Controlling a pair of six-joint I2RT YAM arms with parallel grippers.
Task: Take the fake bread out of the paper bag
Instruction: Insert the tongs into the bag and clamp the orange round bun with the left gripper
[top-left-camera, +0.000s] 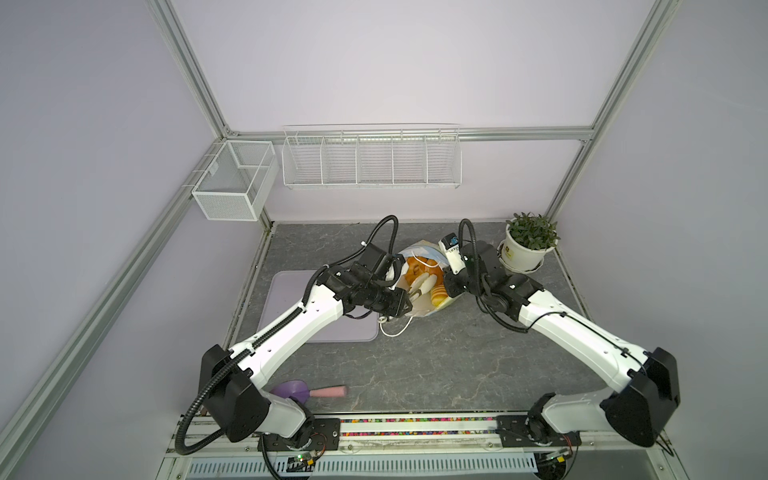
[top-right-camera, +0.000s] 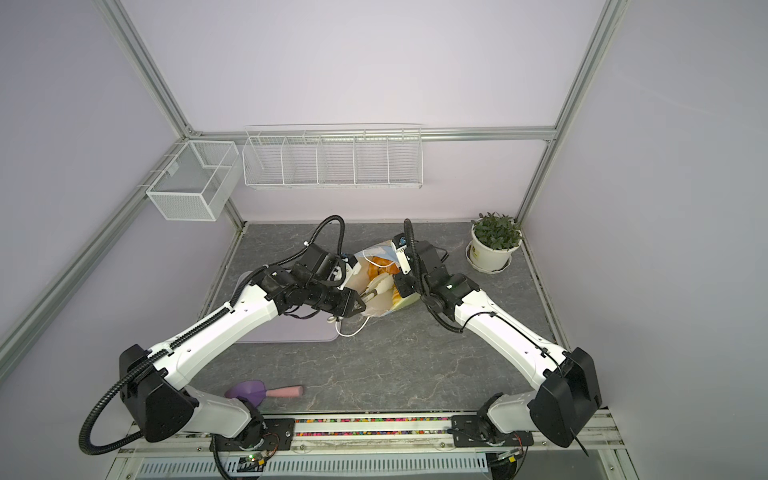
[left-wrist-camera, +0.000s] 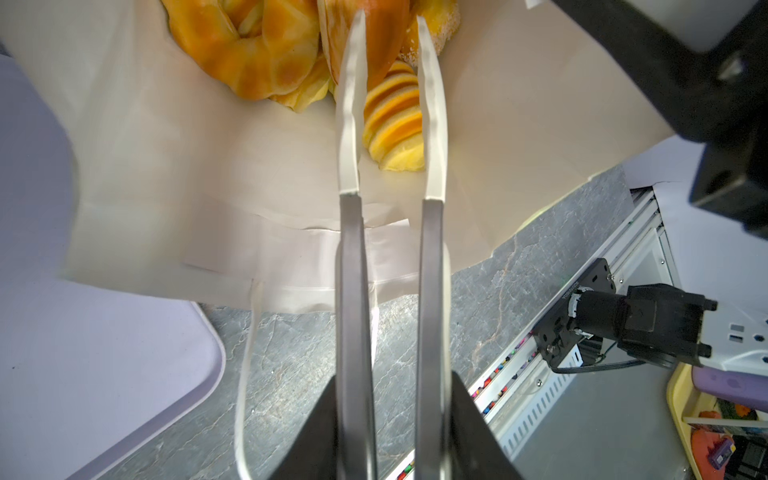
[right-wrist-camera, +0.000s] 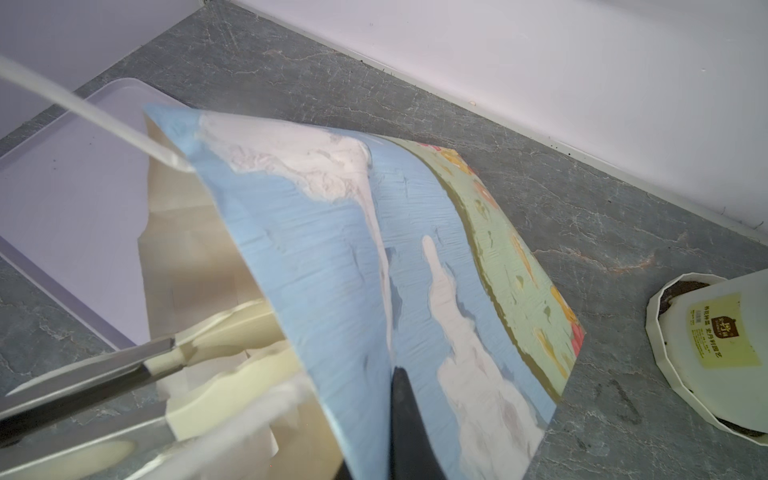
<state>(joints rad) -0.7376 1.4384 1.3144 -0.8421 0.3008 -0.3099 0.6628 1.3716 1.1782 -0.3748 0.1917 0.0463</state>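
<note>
The paper bag (top-left-camera: 420, 248) (top-right-camera: 376, 251) lies tipped on the grey table with its mouth toward the arms, its white inside (left-wrist-camera: 166, 166) showing. Fake bread fills it: a braided ring (left-wrist-camera: 257, 54), a smooth orange loaf (left-wrist-camera: 382, 41) and a ridged loaf (left-wrist-camera: 395, 120). My left gripper (left-wrist-camera: 390, 25) (top-left-camera: 426, 284) reaches into the mouth. It is open a little, its fingers on either side of the ridged loaf. My right gripper (right-wrist-camera: 392, 376) (top-left-camera: 445, 275) is shut on the bag's sky-printed wall (right-wrist-camera: 332, 249) and holds it up.
A lilac tray (top-left-camera: 286, 291) lies left of the bag, under the left arm. The bag's white cord handle (top-left-camera: 395, 330) trails on the table. A potted plant (top-left-camera: 525, 249) stands at the back right. A purple scoop (top-left-camera: 307, 390) lies near the front edge. Wire baskets (top-left-camera: 372, 160) hang on the wall.
</note>
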